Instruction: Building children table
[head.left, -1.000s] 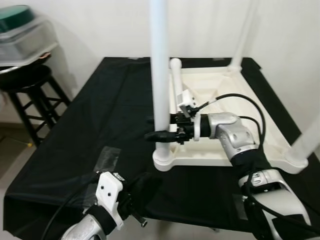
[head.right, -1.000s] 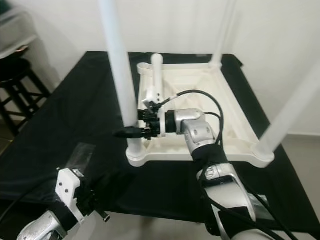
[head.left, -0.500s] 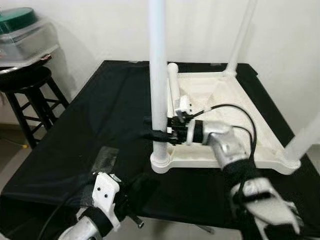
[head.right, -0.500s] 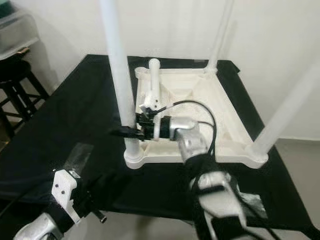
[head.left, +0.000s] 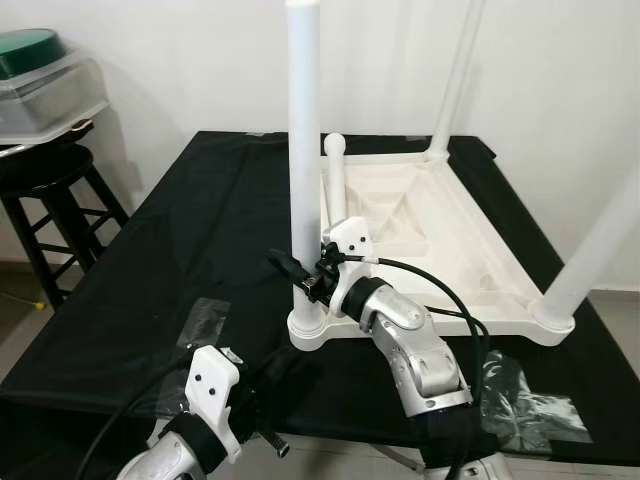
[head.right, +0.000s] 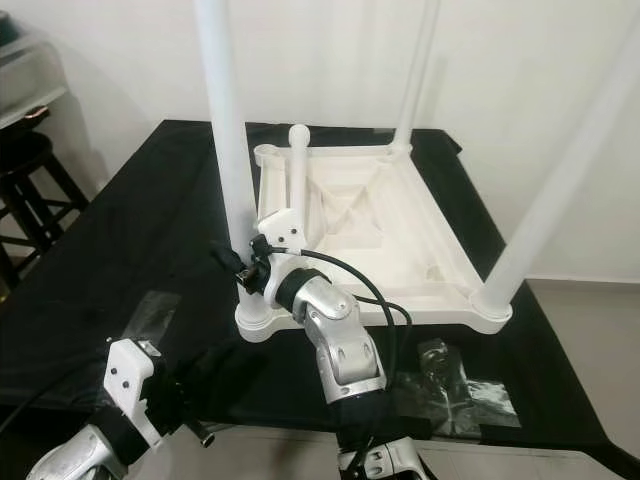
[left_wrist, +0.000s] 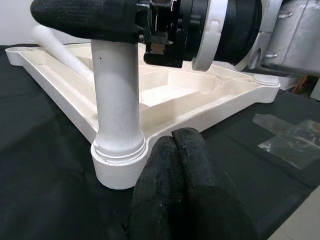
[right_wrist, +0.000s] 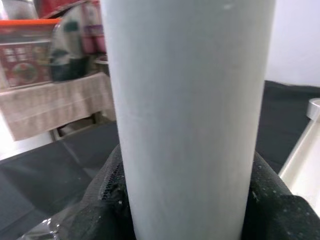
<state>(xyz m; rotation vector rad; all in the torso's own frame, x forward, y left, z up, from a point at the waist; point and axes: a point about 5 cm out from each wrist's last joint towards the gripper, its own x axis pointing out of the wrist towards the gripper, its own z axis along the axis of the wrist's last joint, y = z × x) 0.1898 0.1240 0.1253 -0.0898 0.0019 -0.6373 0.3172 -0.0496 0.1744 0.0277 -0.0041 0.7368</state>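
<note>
Upturned white children's table top (head.left: 430, 215) lying centre frame on the black-draped table (head.left: 150, 260), three legs standing in corner sockets, a fourth leg (head.left: 335, 180) loose inside the tray toward upper centre. Right tool (head.left: 297, 272) clamped around the near-left leg (head.left: 303, 150) just above its socket (head.left: 310, 330), black fingers (right_wrist: 112, 190) pressed on either side of the white tube in the right wrist view. Left tool (left_wrist: 175, 150) low at the bottom left of the head views, fingers closed together on nothing, just short of that same corner socket.

Step in hand, by the look of it: seating or tightening this near-left leg. Next likely calling for a firm downward push or twist while keeping the tube upright, then a release and a reach up-frame for the loose leg, bound for the empty far-left corner.
</note>
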